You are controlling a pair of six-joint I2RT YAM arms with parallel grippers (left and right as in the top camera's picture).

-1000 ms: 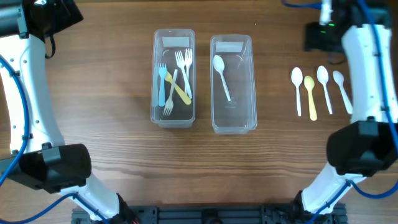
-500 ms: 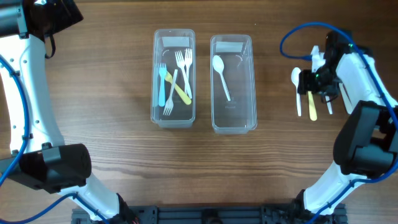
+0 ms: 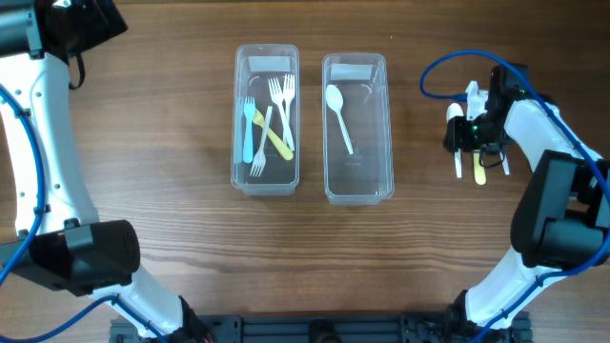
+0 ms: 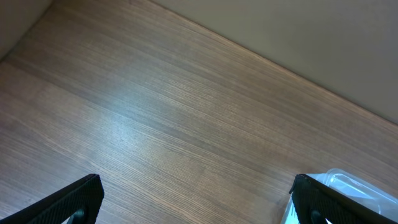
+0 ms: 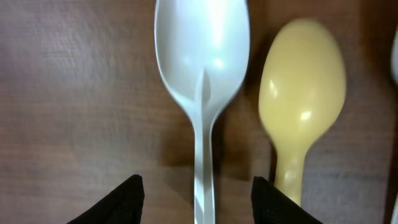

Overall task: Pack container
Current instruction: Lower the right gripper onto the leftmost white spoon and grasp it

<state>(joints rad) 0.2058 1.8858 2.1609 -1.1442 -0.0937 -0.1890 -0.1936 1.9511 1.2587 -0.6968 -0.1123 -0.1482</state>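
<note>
Plainly, the only labelling is a pale rectangular sticker (image 3: 270,65) at the far end of each clear container, and any print on it is too small to read.

The right gripper (image 5: 196,200) is open to a moderate width and has hold of nothing. Its two dark fingertips (image 5: 121,202) straddle the thin handle of a white spoon (image 5: 202,56), with wood showing between the handle and each tip. The glossy bowl of this spoon lies just ahead of the fingertips, flat on the wooden table (image 4: 155,112), with a raised rib running from handle into bowl. A yellow spoon (image 5: 301,87) lies parallel just outside one fingertip, its handle passing close beside that tip.

The spoon container (image 3: 329,143) stands well off to one side of these fingers, with a single white spoon (image 3: 338,114) lying lengthwise inside. The fork container (image 3: 238,143) stands just beyond it and holds white forks (image 3: 284,100), a blue fork (image 3: 247,133) and a yellow fork (image 3: 274,138), loosely crossed.

The left gripper (image 4: 199,202) is spread wide and empty, with bare wood between its tips and a corner of a clear container just ahead of one tip.
</note>
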